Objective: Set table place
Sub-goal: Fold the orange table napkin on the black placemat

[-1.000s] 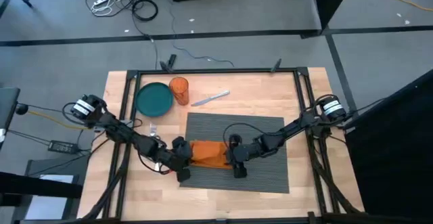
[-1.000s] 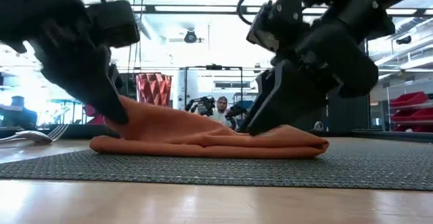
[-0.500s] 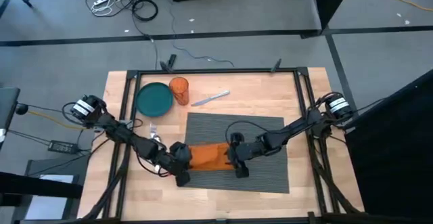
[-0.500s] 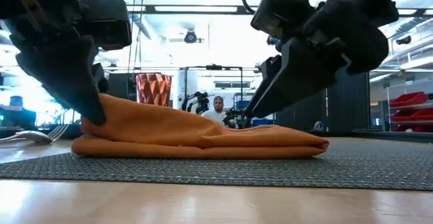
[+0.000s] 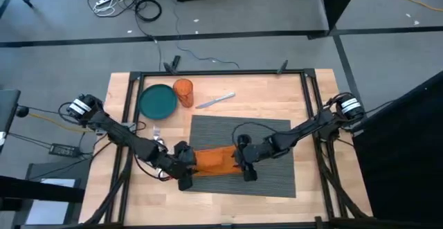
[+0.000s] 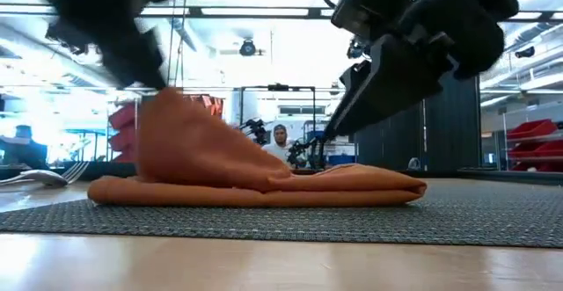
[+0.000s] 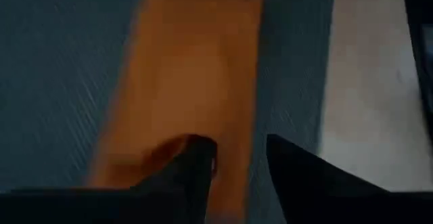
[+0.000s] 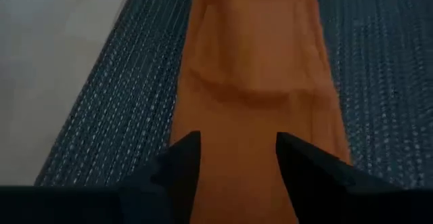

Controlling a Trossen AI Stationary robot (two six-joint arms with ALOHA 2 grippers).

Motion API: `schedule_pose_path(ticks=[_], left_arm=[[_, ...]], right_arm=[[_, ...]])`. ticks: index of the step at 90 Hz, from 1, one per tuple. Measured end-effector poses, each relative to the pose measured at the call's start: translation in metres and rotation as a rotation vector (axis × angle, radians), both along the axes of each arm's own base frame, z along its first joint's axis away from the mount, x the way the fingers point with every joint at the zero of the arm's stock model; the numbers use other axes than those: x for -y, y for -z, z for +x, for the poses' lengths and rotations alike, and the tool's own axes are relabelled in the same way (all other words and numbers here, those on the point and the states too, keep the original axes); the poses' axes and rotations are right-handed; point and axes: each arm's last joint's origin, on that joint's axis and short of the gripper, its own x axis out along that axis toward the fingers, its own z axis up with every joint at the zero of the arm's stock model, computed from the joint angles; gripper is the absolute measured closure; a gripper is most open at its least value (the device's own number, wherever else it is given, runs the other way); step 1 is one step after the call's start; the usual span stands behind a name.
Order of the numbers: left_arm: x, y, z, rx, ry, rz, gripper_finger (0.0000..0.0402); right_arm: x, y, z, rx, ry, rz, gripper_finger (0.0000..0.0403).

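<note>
1. The dark grey placemat (image 5: 242,156) is lying flat on the wooden counter (image 5: 291,94), towards the near edge and right of centre, with an orange napkin (image 5: 216,161) resting on its left part, close to the mat's near edge.
2. The left pincer (image 5: 184,167) is working at the napkin's left end, by the mat's left edge. In the low view that end is standing up in a peak under the dark fingers, so it looks clenched on the cloth; the left wrist view is too blurred to confirm it.
3. The right pincer (image 5: 243,161) is hovering at the napkin's right end. The right wrist view is showing its two fingers (image 8: 177,164) parted above the cloth, holding nothing: released.
4. Step in hand, as I judge it: folding or straightening the napkin on the mat, the left arm doing the lifting.
5. Waiting near the far-left corner: a teal plate (image 5: 158,101), an orange cup (image 5: 183,90) just beside it, and a knife (image 5: 215,100) lying nearer the middle of the far edge. A fork (image 5: 156,132) is lying near the left edge.
6. Next move probably calls for laying the raised end down flat without dragging the mat, then fetching the plate.
</note>
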Motion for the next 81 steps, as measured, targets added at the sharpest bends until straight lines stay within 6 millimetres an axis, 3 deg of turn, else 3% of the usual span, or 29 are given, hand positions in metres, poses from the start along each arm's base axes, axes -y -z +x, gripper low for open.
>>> schedule_pose_path(ticks=[6,15,32,59,65,73,81], left_arm=[[-0.001,0.003,0.009,0.057,0.007,0.057,0.0275],[-0.006,0.019,0.011,-0.04,0.011,0.052,0.0275],[0.003,0.027,-0.006,-0.202,0.019,-0.062,0.0275],[0.009,-0.003,-0.017,-0.381,0.047,-0.224,0.0275],[0.01,-0.01,-0.012,-0.317,0.038,-0.163,0.0275],[0.009,-0.019,-0.001,-0.089,-0.022,-0.009,0.0275],[0.006,-0.014,0.015,0.056,-0.012,0.042,0.0275]], right_arm=[[0.003,0.002,0.007,0.043,0.005,0.002,0.0238],[0.009,0.014,0.011,0.02,0.027,-0.002,0.0241],[0.009,0.017,0.009,-0.015,0.02,-0.007,0.0243],[0.01,0.017,0.01,-0.023,-0.003,0.027,0.0241],[0.01,0.017,0.01,-0.023,-0.004,0.028,0.0241],[0.01,0.016,0.01,-0.012,-0.004,0.031,0.0241],[0.009,0.015,0.013,0.025,0.003,0.035,0.0241]])
